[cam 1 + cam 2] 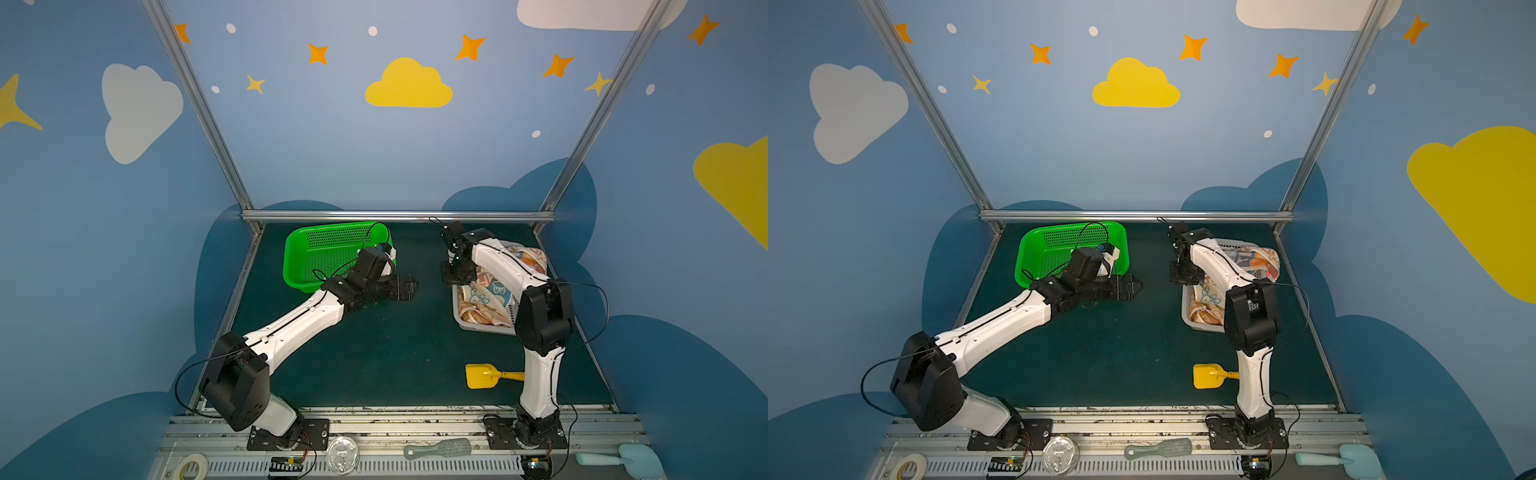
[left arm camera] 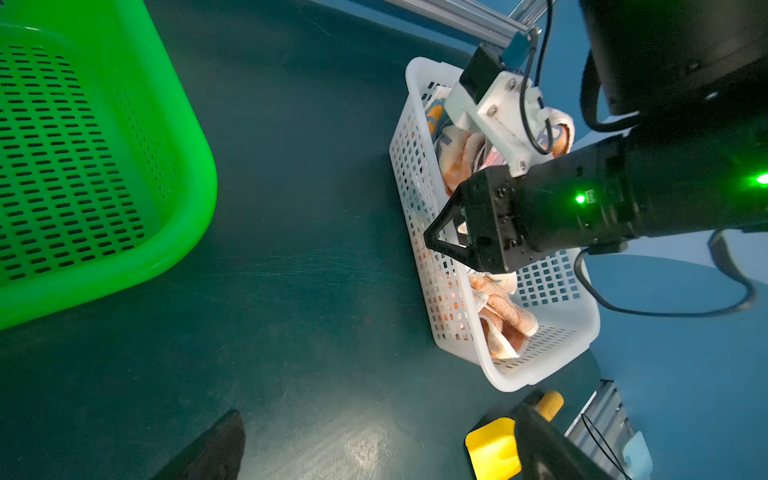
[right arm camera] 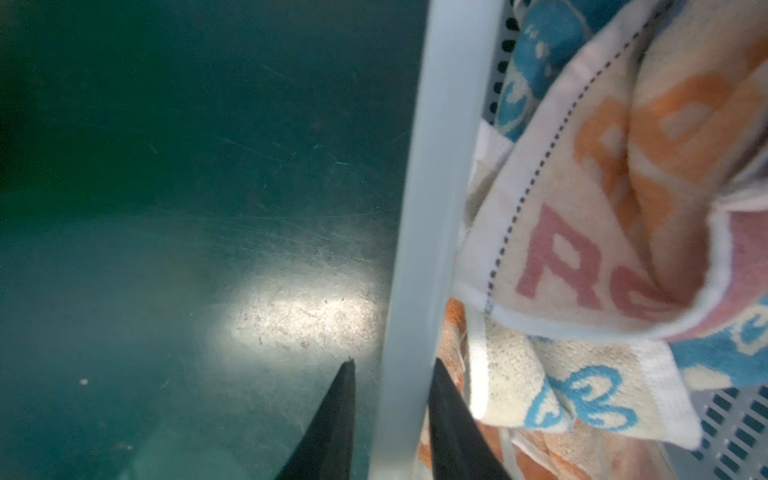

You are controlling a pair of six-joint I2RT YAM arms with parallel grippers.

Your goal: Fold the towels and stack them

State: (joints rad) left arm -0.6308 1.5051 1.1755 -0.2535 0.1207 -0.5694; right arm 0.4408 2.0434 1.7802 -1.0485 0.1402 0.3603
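Several crumpled towels [image 1: 486, 301] [image 1: 1208, 299] in cream, orange and blue fill a white slotted basket [image 1: 461, 320] [image 1: 1187, 316] on the right of the mat. The right wrist view shows a cream towel [image 3: 582, 249] with pink and orange letters bulging over the rim [image 3: 440, 166]. My right gripper [image 1: 451, 280] [image 3: 392, 374] points down at the basket's left wall, one finger outside and one inside, closing onto the rim. In the left wrist view that gripper [image 2: 430, 243] sits at the basket wall [image 2: 419, 166]. My left gripper [image 1: 411, 286] [image 2: 382, 453] hovers open over bare mat, holding nothing.
A green perforated basket [image 1: 299, 266] [image 2: 104, 166] lies at the back left, behind my left wrist. A yellow toy scoop [image 1: 482, 376] [image 2: 492, 449] rests on the mat by the right arm's base. Tape [image 1: 191, 465], a lid, a brush and a pale blue scoop sit on the front rail.
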